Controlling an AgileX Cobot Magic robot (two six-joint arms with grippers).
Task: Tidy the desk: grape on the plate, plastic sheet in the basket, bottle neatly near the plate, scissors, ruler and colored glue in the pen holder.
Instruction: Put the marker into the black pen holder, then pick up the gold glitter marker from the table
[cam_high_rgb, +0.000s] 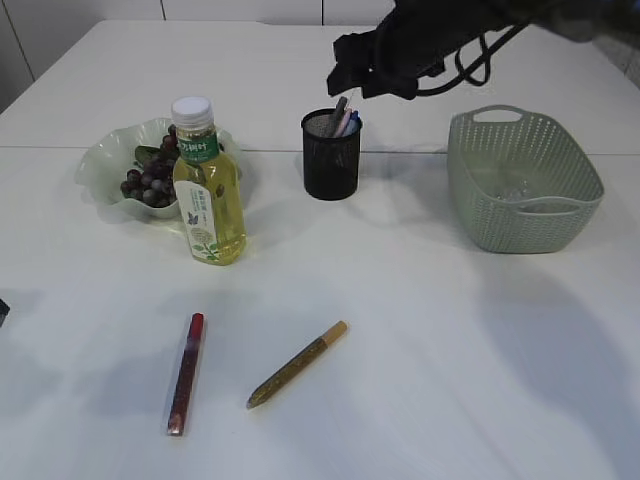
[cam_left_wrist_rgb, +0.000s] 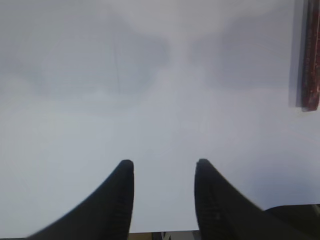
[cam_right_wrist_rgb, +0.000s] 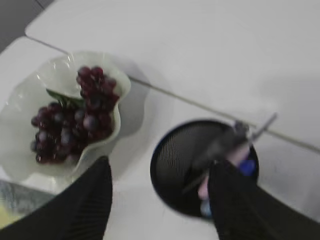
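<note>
The white worktop (cam_high_rgb: 420, 340) filled the frame. At the right sat the green basket (cam_high_rgb: 524, 180); at upper left the plate (cam_high_rgb: 105, 165) carried the grapes (cam_high_rgb: 150, 180), with the bottle (cam_high_rgb: 207, 185) upright just in front of it. The black pen holder (cam_high_rgb: 331, 155) stood at upper centre, scissors (cam_right_wrist_rgb: 225, 145) inside, under the right gripper (cam_right_wrist_rgb: 160, 172), its jaws spread and empty. Two glue sticks, red (cam_high_rgb: 186, 372) and gold (cam_high_rgb: 298, 364), lay at lower left. The left gripper (cam_left_wrist_rgb: 164, 170) hovered over bare worktop, jaws apart, holding nothing.

My right gripper (cam_high_rgb: 365, 72) hangs at twelve o'clock, jaws apart; my left gripper (cam_left_wrist_rgb: 164, 167) hovers low, jaws parted, empty.
</note>
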